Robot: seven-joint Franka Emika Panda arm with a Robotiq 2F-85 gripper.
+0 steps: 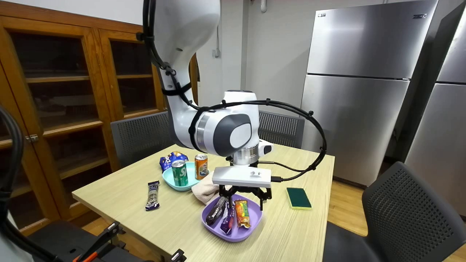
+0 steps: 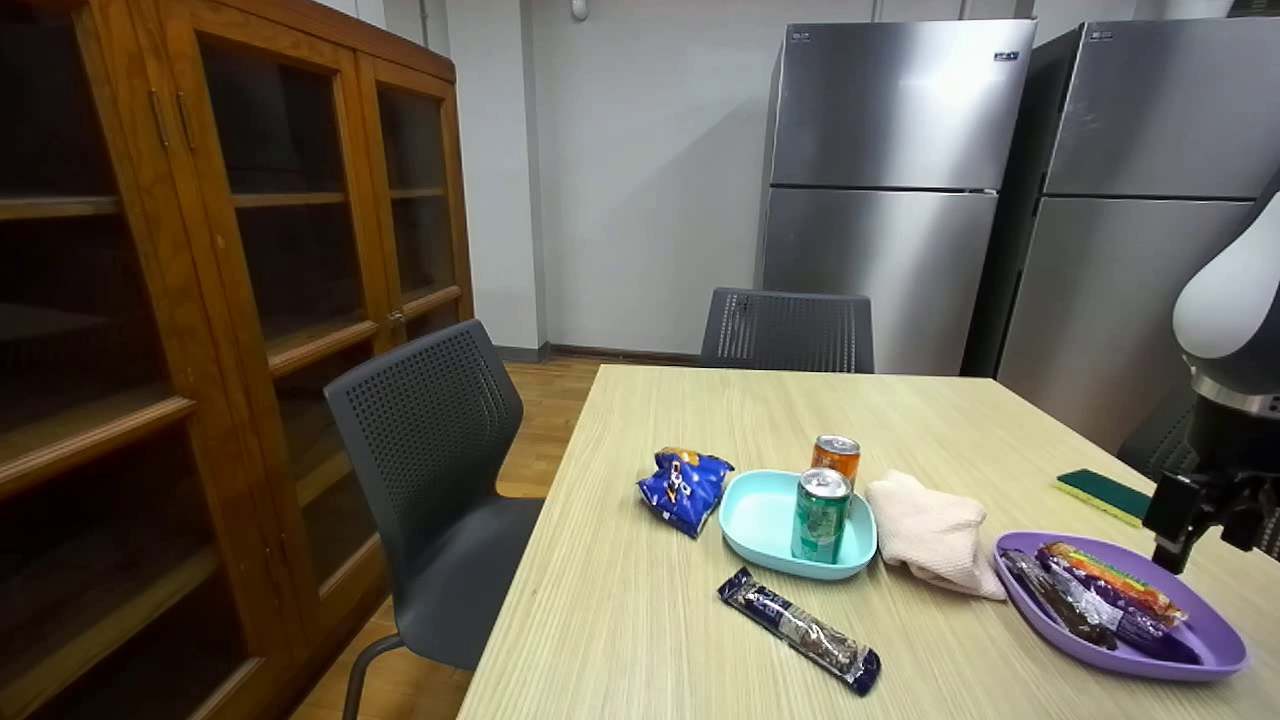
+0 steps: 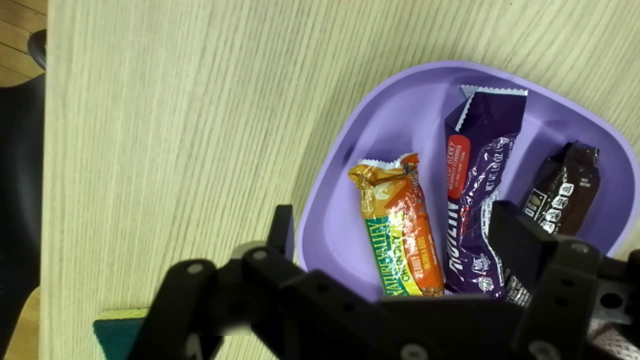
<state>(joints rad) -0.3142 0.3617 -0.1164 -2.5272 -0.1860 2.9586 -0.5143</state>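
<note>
My gripper (image 1: 245, 204) is open and empty above a purple plate (image 1: 235, 238) on the table. In the wrist view its fingers (image 3: 395, 222) stand wide apart. An orange, yellow and green granola bar (image 3: 400, 235) lies between and below them. A purple-wrapped bar (image 3: 470, 200) lies beside it, near the right finger. A dark brown bar (image 3: 570, 195) lies at the plate's far right, partly hidden by that finger. In an exterior view the plate (image 2: 1225, 662) holds the same bars, and part of the gripper (image 2: 1220, 548) shows at the right edge.
A turquoise dish (image 2: 750, 520) holds a green can (image 2: 820, 520) and an orange can (image 2: 838, 455). A beige cloth (image 2: 930, 530) lies between dish and plate. A blue chip bag (image 2: 687, 490), another wrapped bar (image 2: 800, 630) and a green sponge (image 1: 299, 198) lie around. Chairs (image 1: 411, 203) surround the table.
</note>
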